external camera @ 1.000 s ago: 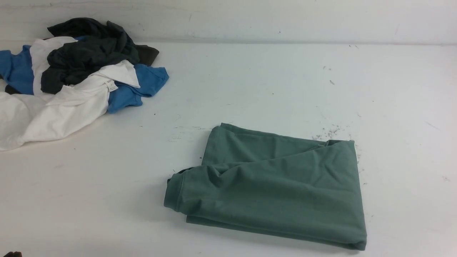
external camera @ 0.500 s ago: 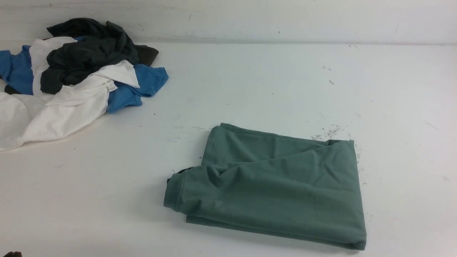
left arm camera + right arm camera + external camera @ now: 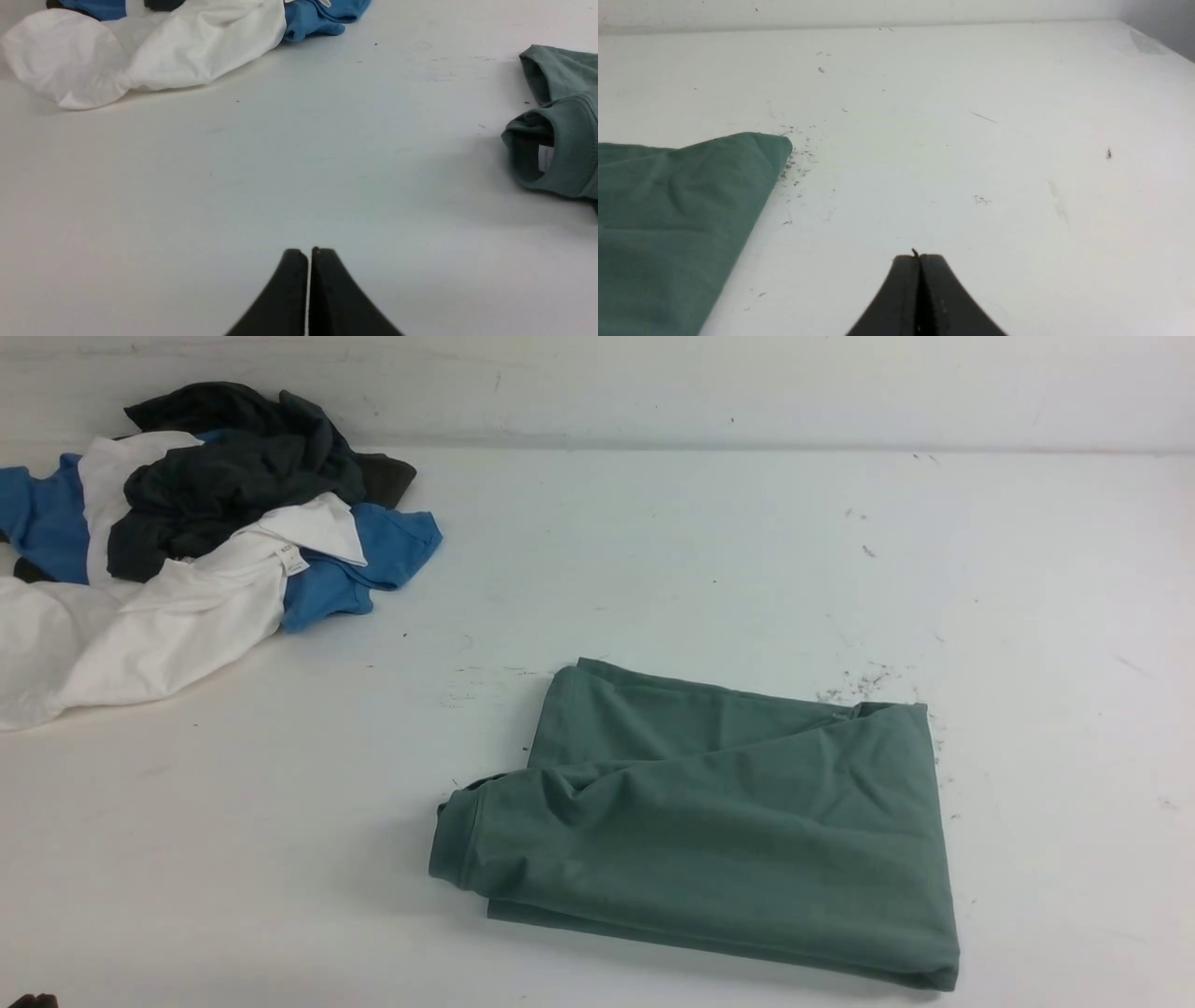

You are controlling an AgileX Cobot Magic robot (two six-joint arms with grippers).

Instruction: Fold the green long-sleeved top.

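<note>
At the far left of your table (image 3: pixel 653 551) sits a heap of clothes: a white shirt (image 3: pixel 140 635), a blue garment (image 3: pixel 383 555) and a dark grey-black garment (image 3: pixel 224 485) tangled together. Nearer you, your left gripper (image 3: pixel 309 252) hangs over bare tabletop, jaws pressed together and holding nothing. Right of centre and near you lies the green long-sleeved top (image 3: pixel 728 831), folded into a flat rectangle with its ribbed neck at the left end. Further right, your right gripper (image 3: pixel 919 255) also has its jaws pressed together, empty, beside the top's right edge.
</note>
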